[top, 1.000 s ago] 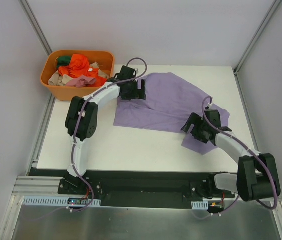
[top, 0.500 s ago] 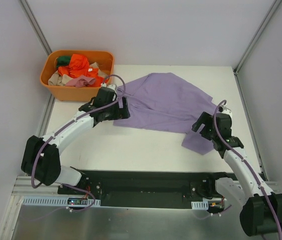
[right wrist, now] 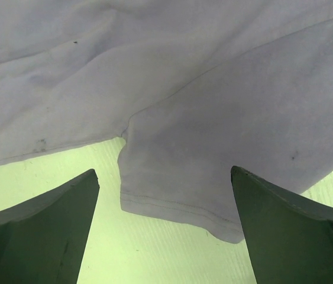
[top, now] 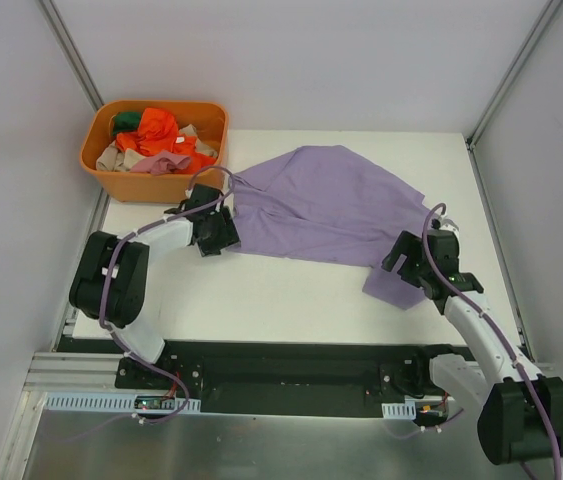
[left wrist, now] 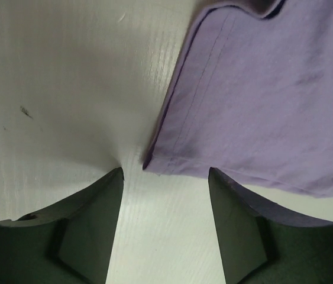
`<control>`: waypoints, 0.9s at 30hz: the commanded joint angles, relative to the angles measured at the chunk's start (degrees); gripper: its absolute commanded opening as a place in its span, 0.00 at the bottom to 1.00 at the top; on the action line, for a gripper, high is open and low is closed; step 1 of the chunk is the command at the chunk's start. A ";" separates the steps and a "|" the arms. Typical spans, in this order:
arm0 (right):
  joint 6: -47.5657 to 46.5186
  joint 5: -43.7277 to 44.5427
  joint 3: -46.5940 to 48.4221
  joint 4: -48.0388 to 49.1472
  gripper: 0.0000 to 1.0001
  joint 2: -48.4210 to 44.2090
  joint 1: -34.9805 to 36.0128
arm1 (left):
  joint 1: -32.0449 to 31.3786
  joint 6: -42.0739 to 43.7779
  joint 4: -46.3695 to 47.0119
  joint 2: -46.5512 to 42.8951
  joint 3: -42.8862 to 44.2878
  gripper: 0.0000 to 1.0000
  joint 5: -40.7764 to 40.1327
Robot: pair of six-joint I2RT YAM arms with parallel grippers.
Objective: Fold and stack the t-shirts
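Purple shirt (top: pixel 331 200): big and a bit wrinkly, it lies spread out on the white table (top: pixel 281 290), between the two arms
Left claw (top: pixel 221 236): it is low on the table at the left edge of the purple shirt, with its two fingers apart and nothing held
Left corner (left wrist: pixel 151 161): the stitched corner of the purple shirt lies flat just in front of the gap between the left claw's fingers
Right claw (top: pixel 407 262): it is spread wide and holds nothing, and it sits over the near right part of the purple shirt
Sleeve (right wrist: pixel 178 177): it pokes out from the purple shirt and lies flat between the right claw's fingers
Tub (top: pixel 126 183): orange, at the far left corner of the table, just beside the purple shirt
In the tub: a red shirt (top: pixel 156 128), a green shirt (top: pixel 126 120), a pink shirt (top: pixel 161 162) and a tan shirt (top: pixel 111 155), all bunched up in a heap
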 commanded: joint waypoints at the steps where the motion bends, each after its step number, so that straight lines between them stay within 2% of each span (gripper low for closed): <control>1: 0.33 1.96 -1.32 -0.21 0.96 -1.70 -0.36 | -0.61 -1.80 1.80 2.46 3.21 0.57 -1.55; 10: -1.16 2.76 -1.94 -0.12 0.96 -1.79 -0.63 | -3.42 -1.28 0.40 5.54 5.59 0.36 -3.48; 16: -1.77 4.25 -2.64 -0.12 0.96 -2.06 -0.89 | -5.18 0.47 -0.84 6.06 7.16 0.25 -6.56; 19: -2.13 6.01 -2.29 -1.26 0.96 -2.06 -1.15 | -6.14 1.53 -1.98 7.21 8.57 0.15 -6.82; 21: -2.22 6.10 -2.29 -1.70 0.96 -2.41 -1.24 | -6.76 2.41 -2.77 7.56 9.10 0.00 -7.43; 27: -3.18 5.75 -0.89 -4.59 0.96 -3.64 -1.24 | -7.20 4.96 -3.47 4.41 10.51 0.00 -11.65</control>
